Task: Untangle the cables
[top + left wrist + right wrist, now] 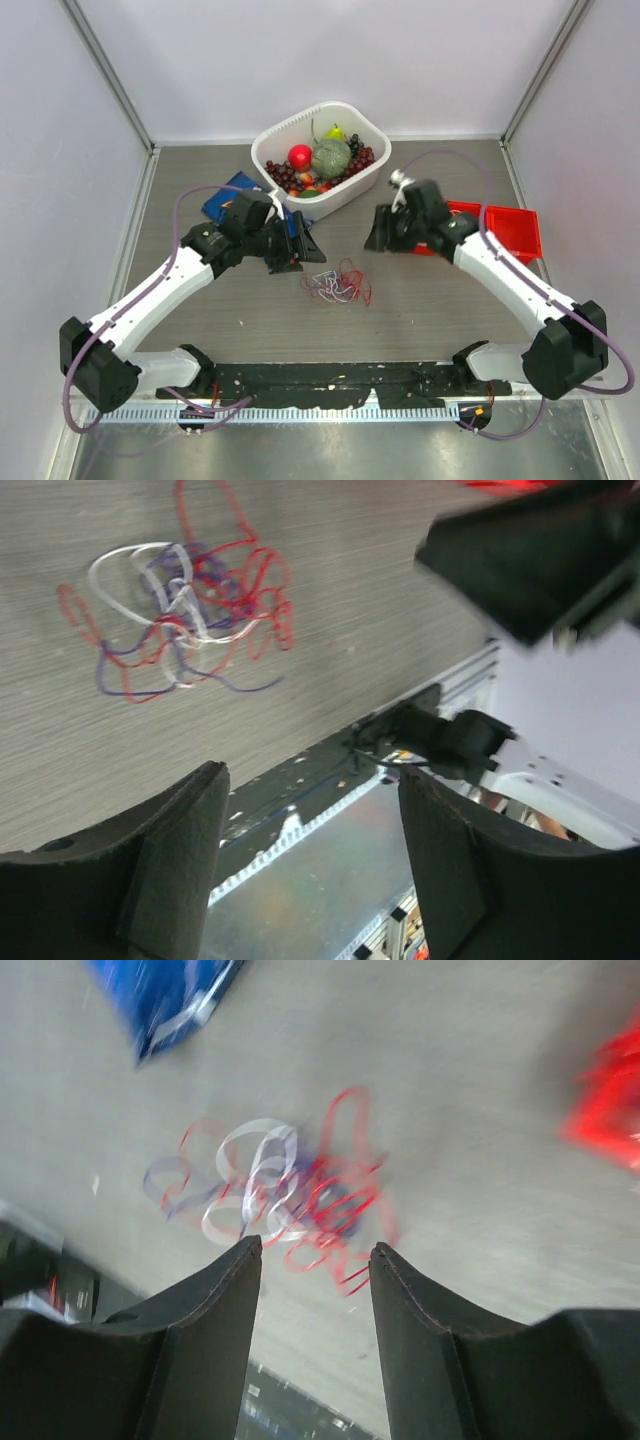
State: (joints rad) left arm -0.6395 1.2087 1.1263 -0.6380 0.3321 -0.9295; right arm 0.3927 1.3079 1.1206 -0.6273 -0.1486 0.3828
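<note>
Two arms reach in from the near edge of the desk [430,305], and between them lie the cables [338,284], a small loose knot of thin white, red and purple-blue strands. The knot rests flat on the bare wood-grain surface a little nearer than the middle of the desk, touching neither arm.

The left tool [300,250] hangs just left of and beyond the knot. Its wrist view shows the two dark fingers [175,850] spread wide with nothing between them, so it is released; the cables [180,620] sit on the desk past the fingertips, loops overlapping. The right tool [380,232] hangs to the right of and beyond the knot, apart from it. In its own blurred view the fingers [215,1320] stand parted with an empty gap, also released, and the cables [280,1195] lie on the desk beyond the tips.

Toward the far edge stands a white basket [270,140] holding a red ball [299,156], a green melon [331,158] and dark grapes [285,177]. A blue bag [222,195] lies left of the basket, partly behind the left arm. Red trays [512,228] sit near the right edge, behind the right arm.
</note>
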